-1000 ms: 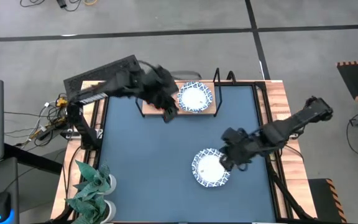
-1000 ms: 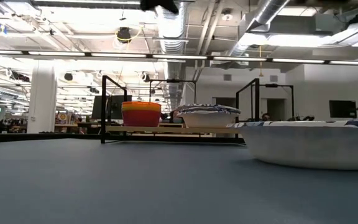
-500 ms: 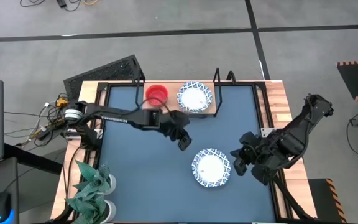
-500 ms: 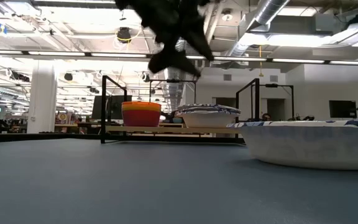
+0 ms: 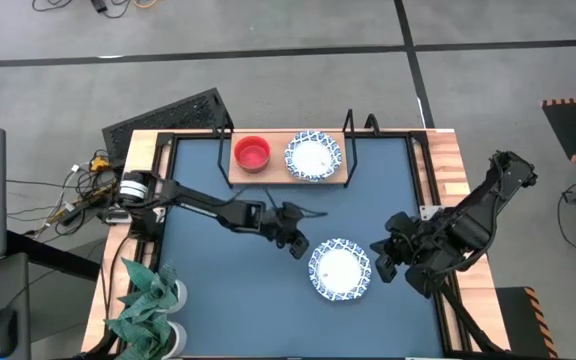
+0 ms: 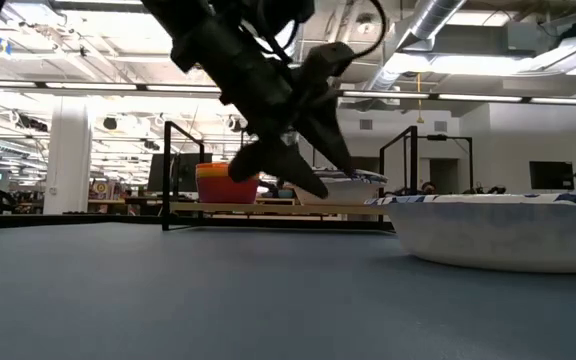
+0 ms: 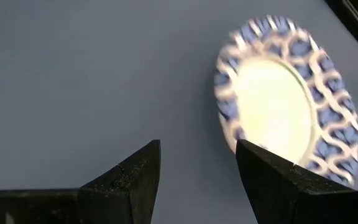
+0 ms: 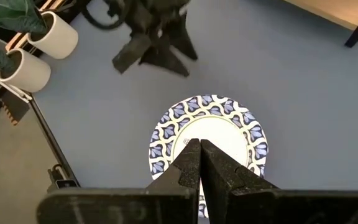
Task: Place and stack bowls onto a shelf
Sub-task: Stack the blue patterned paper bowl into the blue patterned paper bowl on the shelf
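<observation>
The table (image 5: 228,290) carries the shelf (image 5: 276,176) at its far edge (red bowl (image 5: 252,153) and, seemingly stacked, patterned bowl (image 5: 314,155) on it). Another white bowl (image 5: 339,270) sits mid-table, just beside the left tool (image 5: 298,247), fingers spread; the right tool (image 5: 379,266), pinched closed, hovers opposite.

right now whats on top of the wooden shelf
On the shelf sit a red bowl and, beside it, a blue-rimmed white bowl. The low view shows orange above the red, so more bowls are nested there; how many is hidden.
</observation>
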Tool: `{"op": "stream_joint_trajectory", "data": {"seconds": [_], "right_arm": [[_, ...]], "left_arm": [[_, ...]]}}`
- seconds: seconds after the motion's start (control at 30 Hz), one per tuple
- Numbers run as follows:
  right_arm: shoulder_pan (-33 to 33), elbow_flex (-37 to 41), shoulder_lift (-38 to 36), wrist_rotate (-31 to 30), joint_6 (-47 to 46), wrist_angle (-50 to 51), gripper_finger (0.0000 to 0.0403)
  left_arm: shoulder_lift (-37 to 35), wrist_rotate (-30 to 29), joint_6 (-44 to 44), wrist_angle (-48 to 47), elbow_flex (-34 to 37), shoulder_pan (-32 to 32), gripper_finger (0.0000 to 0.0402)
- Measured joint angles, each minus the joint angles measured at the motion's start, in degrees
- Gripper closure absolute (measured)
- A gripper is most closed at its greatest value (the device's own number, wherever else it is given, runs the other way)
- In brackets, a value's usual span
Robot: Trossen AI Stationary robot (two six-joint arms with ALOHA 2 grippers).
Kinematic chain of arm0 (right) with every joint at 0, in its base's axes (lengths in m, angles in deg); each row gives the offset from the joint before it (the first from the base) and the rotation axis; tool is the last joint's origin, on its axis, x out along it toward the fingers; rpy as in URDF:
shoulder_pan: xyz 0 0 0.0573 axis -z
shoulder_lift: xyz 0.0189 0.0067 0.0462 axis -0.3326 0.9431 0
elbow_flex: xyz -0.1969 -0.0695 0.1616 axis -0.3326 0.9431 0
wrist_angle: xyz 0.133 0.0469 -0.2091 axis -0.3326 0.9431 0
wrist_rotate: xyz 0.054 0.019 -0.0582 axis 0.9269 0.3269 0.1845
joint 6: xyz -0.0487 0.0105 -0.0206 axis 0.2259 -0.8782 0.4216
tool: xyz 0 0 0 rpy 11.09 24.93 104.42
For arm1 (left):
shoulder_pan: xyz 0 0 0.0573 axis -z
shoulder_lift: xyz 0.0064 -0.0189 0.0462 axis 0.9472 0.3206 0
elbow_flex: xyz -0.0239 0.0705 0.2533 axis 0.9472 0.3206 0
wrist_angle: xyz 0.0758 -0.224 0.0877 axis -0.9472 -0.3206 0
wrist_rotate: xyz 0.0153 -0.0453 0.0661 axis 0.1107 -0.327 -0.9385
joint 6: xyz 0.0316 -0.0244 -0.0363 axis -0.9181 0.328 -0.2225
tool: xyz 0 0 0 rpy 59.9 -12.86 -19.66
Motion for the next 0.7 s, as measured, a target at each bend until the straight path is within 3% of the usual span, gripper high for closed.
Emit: {"op": "stream_joint_trajectory", "data": {"seconds": [0.57,0.7], "right_arm": [[-0.24,0.0,0.0,0.03,-0.31,-0.91,0.0372],[-0.24,0.0,0.0,0.04,-0.32,-0.85,0.0372]], "left_arm": [[11.48,13.04,11.19,18.15,-0.09,0.23,0.0207],[12.31,14.95,11.68,18.85,-0.21,0.05,0.022]]}}
